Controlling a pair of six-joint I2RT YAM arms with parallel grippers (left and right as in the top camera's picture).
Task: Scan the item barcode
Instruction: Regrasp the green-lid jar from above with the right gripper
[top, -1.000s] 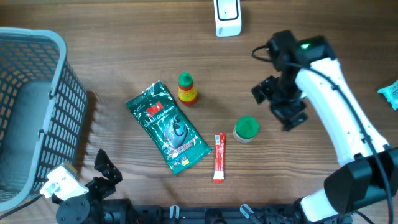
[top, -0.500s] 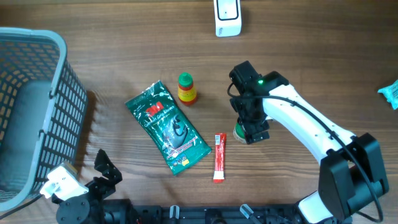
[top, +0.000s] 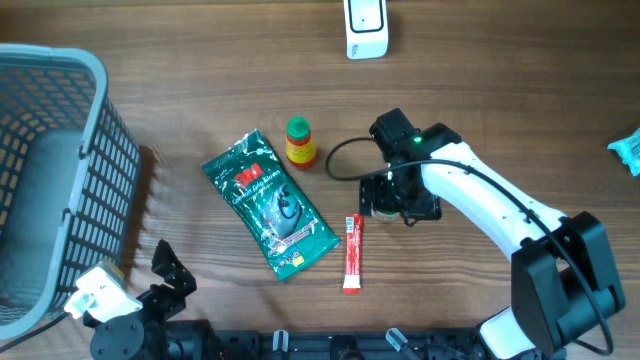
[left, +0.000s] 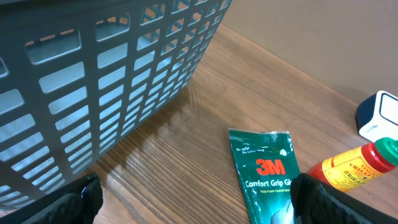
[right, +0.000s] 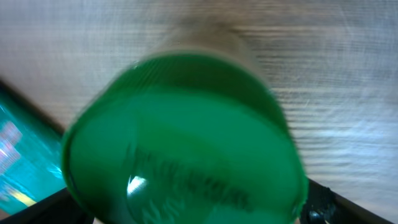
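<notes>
Small jar with round green plastic lid stands on brown wooden surface, centre-right of overhead frame. Right jaws spread wide, straddling the lid; contact unclear. Left jaws spread, bottom left, empty. White scanner top centre.

Premises: a robotics test bench dressed as a shop checkout, not a trading store. Evidence: a wood-grain table carries a grey plastic shopping basket, a white scanner unit at the far edge, and packaged retail goods laid loose: a green 3M pouch, a green-capped bottle and a red sachet. A white robot arm reaches over them.
</notes>
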